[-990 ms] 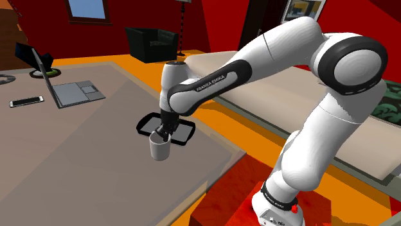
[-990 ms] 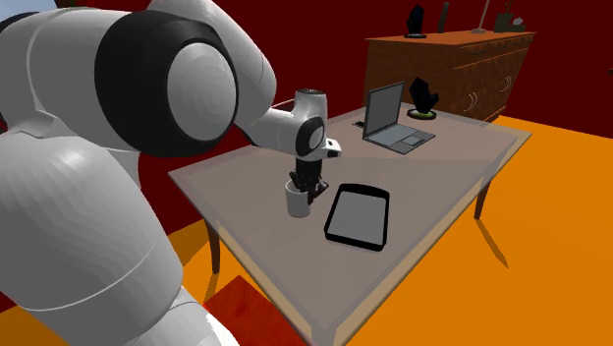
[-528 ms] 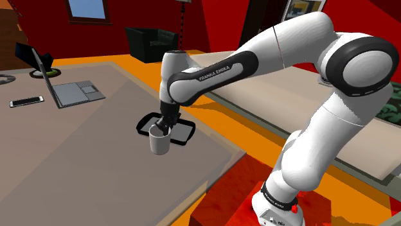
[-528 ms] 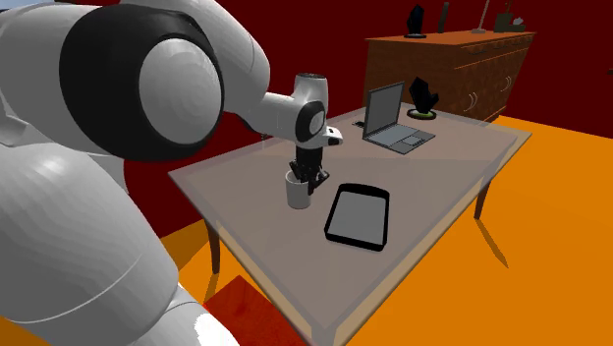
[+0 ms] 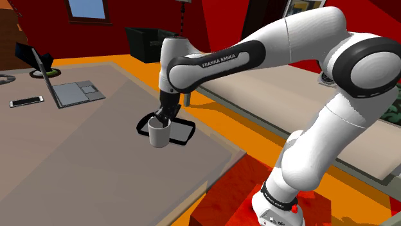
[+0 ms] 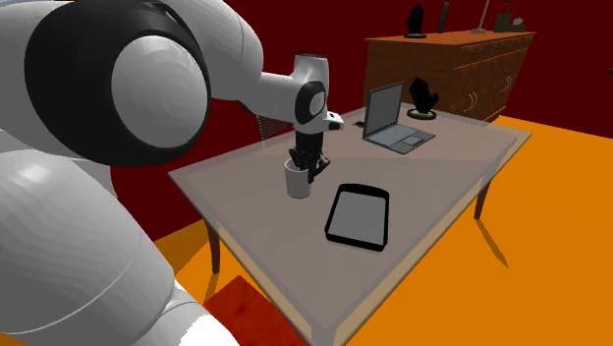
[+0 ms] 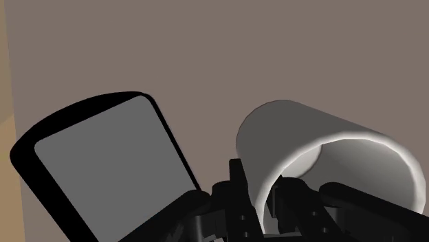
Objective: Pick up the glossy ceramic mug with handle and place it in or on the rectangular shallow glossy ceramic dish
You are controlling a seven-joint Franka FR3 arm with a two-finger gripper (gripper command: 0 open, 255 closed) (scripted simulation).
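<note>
A plain white mug (image 5: 159, 133) hangs a little above the grey table (image 5: 77, 160), and no handle shows on it. My gripper (image 5: 163, 120) is shut on its rim from above, one finger inside and one outside. In the second exterior view the mug (image 6: 299, 180) is under the gripper (image 6: 307, 165), and the dish (image 6: 359, 215) lies to its right on the table. The dish (image 5: 184, 131) is a shallow grey rectangle with a black rim, partly hidden behind the mug in the shoulder view. In the wrist view the gripper (image 7: 265, 203) clasps the mug's wall (image 7: 295, 137), with the dish (image 7: 110, 165) beside it.
An open laptop (image 5: 71, 90), a phone (image 5: 27, 101) and a black stand (image 5: 46, 70) sit at the table's far end. The table's edge (image 5: 212, 170) runs close by the dish. A wooden dresser (image 6: 462, 69) stands behind the table and a black armchair (image 5: 151, 43) beyond it.
The arm has risen and carried the mug up off the table. The mug has not shifted toward the dish. The fingers stay shut on the rim.
</note>
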